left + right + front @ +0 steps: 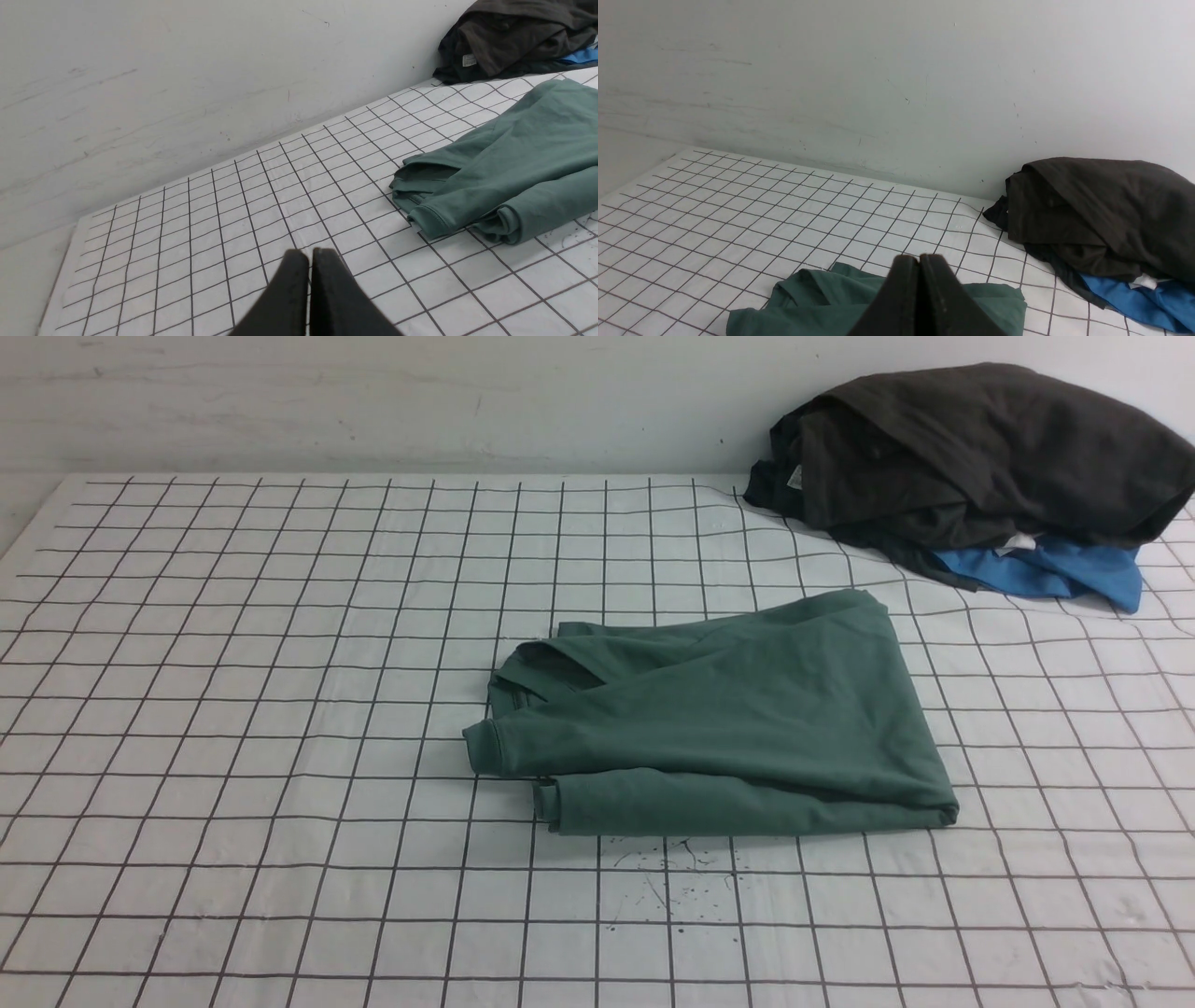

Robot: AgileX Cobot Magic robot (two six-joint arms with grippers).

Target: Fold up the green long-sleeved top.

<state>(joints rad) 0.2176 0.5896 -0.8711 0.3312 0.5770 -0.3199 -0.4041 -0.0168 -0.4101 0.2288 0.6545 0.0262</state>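
The green long-sleeved top (738, 728) lies folded into a compact rectangle near the middle of the checked table cover, two cuffed sleeve ends stacked at its left front. No logo shows. It also shows in the left wrist view (514, 172) and in the right wrist view (822, 303). My left gripper (309, 254) is shut and empty, raised above the cover, apart from the top. My right gripper (919, 259) is shut and empty, raised in front of the top. Neither arm shows in the front view.
A pile of a dark brown-black garment (980, 448) over a bright blue garment (1055, 574) sits at the far right corner against the wall. The white checked cover (233, 709) is rumpled near that pile. Ink specks (672, 882) mark the cover in front of the top.
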